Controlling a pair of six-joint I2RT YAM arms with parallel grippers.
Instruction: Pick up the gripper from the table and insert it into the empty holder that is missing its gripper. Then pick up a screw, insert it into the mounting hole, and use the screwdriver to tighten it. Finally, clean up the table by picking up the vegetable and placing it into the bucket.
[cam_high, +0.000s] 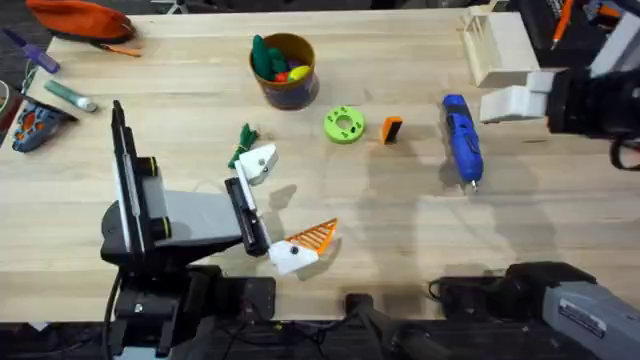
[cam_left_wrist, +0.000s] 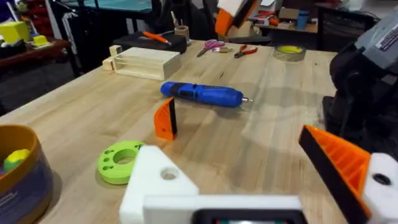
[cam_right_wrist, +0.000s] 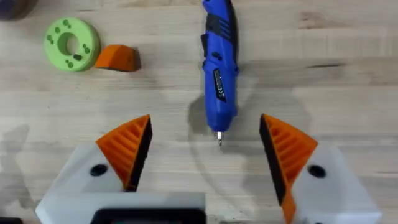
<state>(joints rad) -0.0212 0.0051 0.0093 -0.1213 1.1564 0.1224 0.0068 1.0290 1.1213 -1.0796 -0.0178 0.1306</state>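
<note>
the left tool (cam_high: 272, 212) sits low over the near part of the table (cam_high: 420, 250), its fingers spread and holding nothing. one finger is the bare white holder (cam_high: 258, 163), with no orange pad on it and a mounting hole showing in the left wrist view; the other finger carries its orange ribbed pad (cam_high: 318, 236). just beside the holder lies the small dark green vegetable (cam_high: 243, 140), flat on the wood.

past that, mid-table, the lime-green ring with holes (cam_high: 344, 125) lies just beside a small orange block with a black face, standing on edge and untouched. it looks light and rigid, so it should lift easily but could tip or skid if nudged; the flat orange sides seem the best place to pinch it, leaving the black face free to seat into the holder.

near it lies the blue screwdriver (cam_high: 462, 140), smooth and round, so likely to roll. the right tool (cam_right_wrist: 205, 152) hovers over its tip, fingers released and wide apart.

farther back stands the bucket (cam_high: 284, 70), holding colourful toys, and at the far right a pale wooden tray (cam_high: 495, 45). i cannot make out a loose screw.
</note>
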